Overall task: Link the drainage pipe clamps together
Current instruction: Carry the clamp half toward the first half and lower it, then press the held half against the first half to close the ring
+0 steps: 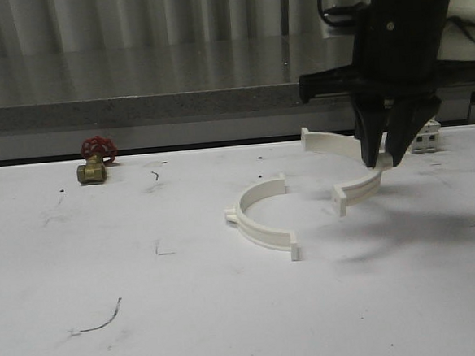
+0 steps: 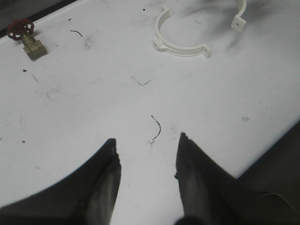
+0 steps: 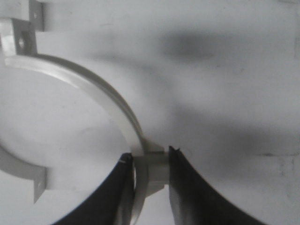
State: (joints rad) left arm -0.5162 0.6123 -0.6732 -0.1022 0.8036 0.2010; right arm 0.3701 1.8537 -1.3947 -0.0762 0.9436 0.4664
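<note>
Item: two white half-ring clamps on a white table [image 1: 105, 260]. Free clamp [image 1: 261, 217] lies flat near centre, open side facing right and far. Held clamp [image 1: 347, 166] sits just to its right, well apart from it — the right gripper [image 1: 385, 161] clenched on its boss at mid-arc. Left gripper [image 2: 147, 161] hovers high, jaws spread, empty. Risk: the narrow pinch may let the arc swivel, so tabs meet misaligned or shove the free clamp away.

Pipe clamps [image 1: 265, 221]: white plastic, smooth, slight sheen.
Valve [image 1: 92, 168]: brass-coloured metal body, red wheel.
Table [image 1: 230, 309]: white, matt, scuffed.
Gripper fingers [image 2: 105, 183]: black, matt.
</note>
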